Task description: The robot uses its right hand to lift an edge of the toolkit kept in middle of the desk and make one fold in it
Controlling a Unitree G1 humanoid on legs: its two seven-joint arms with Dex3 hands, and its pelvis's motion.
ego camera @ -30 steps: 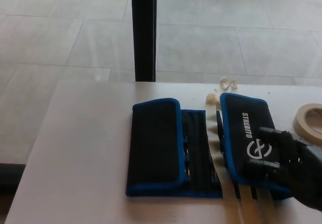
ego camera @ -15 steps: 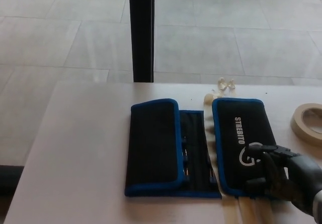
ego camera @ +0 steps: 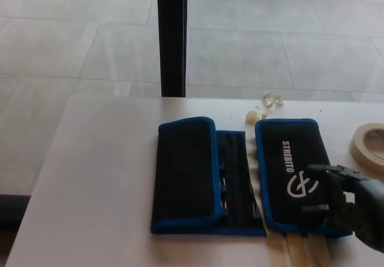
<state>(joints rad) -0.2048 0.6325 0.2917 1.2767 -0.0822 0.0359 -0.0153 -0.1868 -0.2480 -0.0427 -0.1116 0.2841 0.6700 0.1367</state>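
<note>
The toolkit point(ego camera: 240, 177) is a black roll with blue trim, lying in the middle of the white desk point(ego camera: 96, 177). Its left flap point(ego camera: 185, 174) is folded inward. Its right flap point(ego camera: 294, 174), with a white logo, lies flat and folded over, leaving a narrow strip of tool pockets point(ego camera: 235, 180) showing between the flaps. My right hand point(ego camera: 345, 204) is at the lower right, over the right flap's outer edge. Its fingers point(ego camera: 327, 170) are spread apart and hold nothing. My left hand does not show.
A roll of beige tape point(ego camera: 369, 146) lies at the desk's right edge. Cream straps point(ego camera: 294, 249) trail from under the toolkit toward the front edge, and another shows at its top point(ego camera: 251, 120). A black post point(ego camera: 173, 36) stands behind the desk on the tiled floor.
The right flap has settled flat onto the toolkit. My right hand has let go of it and drawn slightly back to the right, its fingers now apart.
</note>
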